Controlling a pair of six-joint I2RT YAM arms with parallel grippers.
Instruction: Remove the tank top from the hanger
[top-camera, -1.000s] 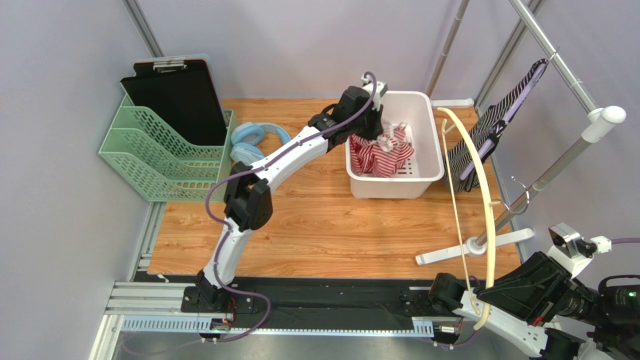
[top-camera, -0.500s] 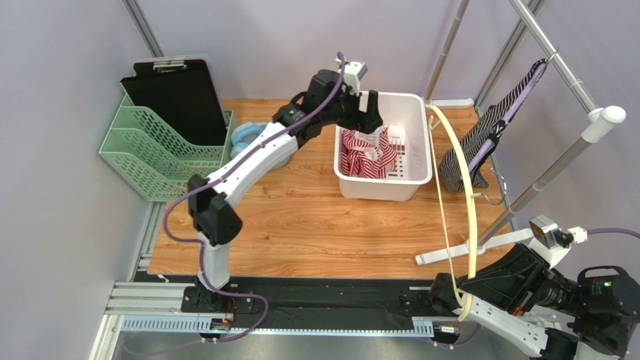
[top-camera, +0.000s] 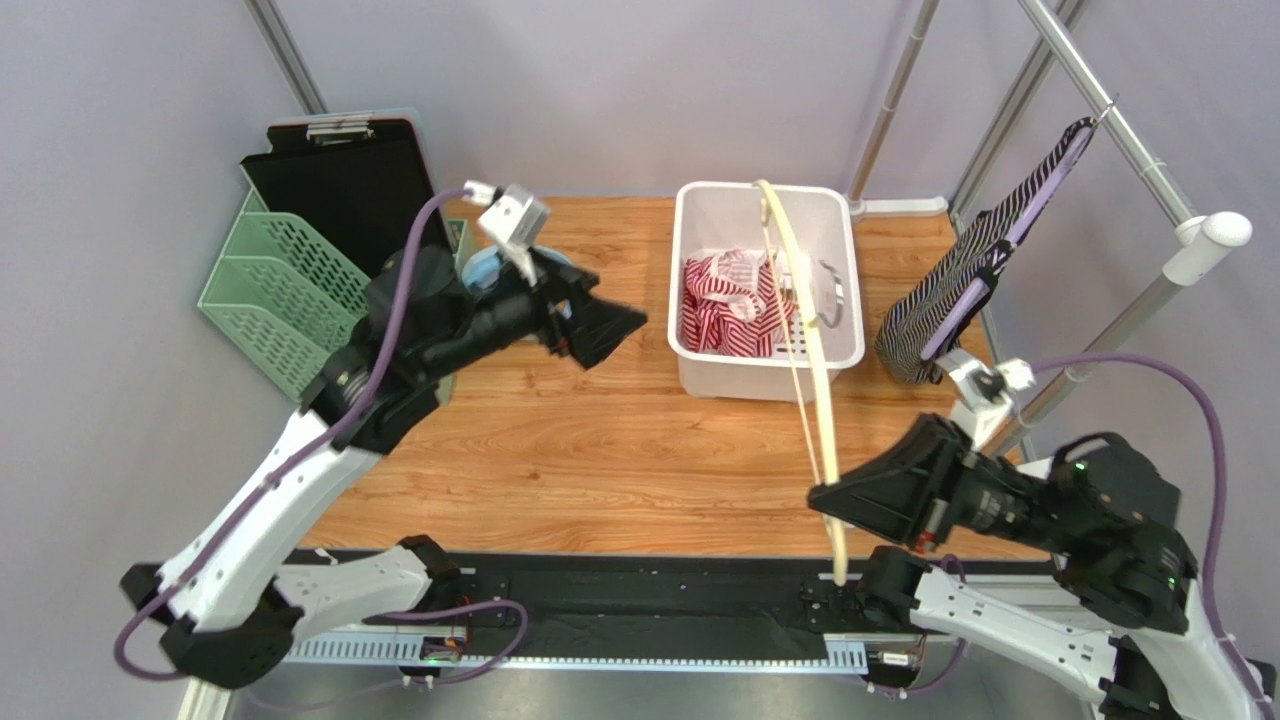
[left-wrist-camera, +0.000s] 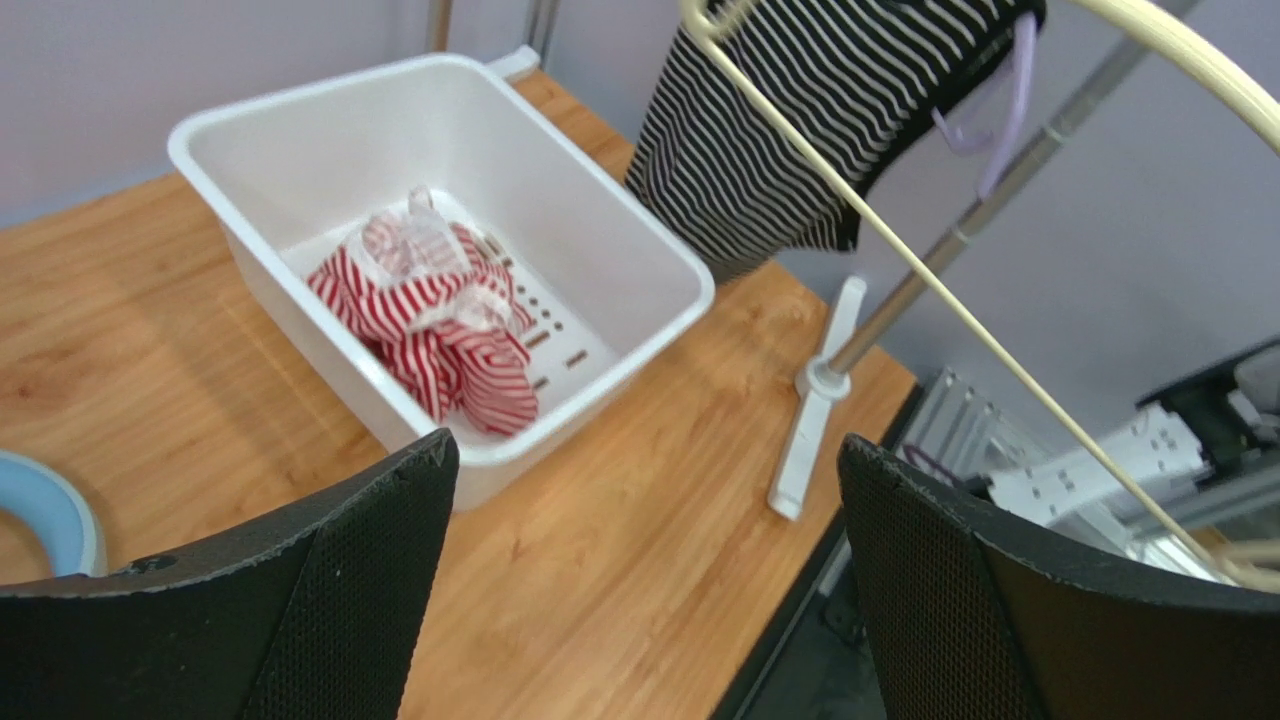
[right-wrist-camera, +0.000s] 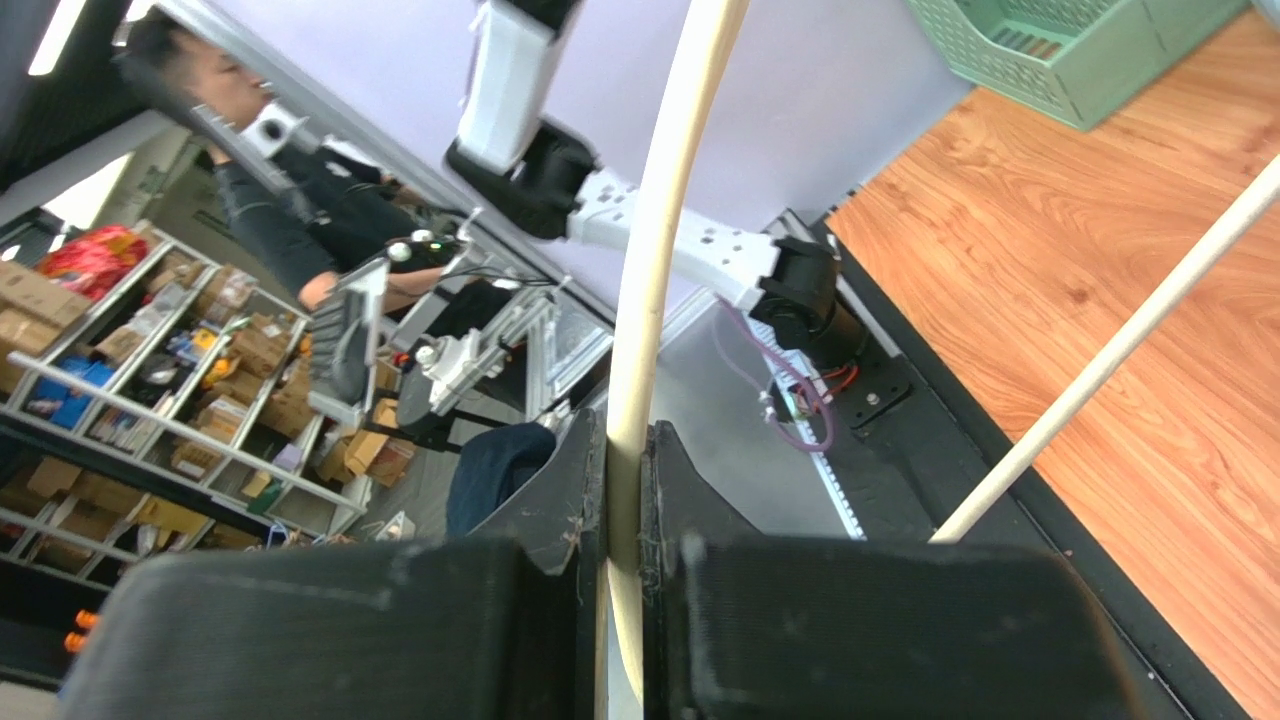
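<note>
One job looks done — the red tank top lies in the white bin, my left gripper is wide open, my right gripper pinches the bare hanger — next I should set it down.

No words, labels, brand marks or numbers can be read in any of the three views. The boxes on the shelves, far off in the right wrist view, are too small and blurred to show any print.
</note>
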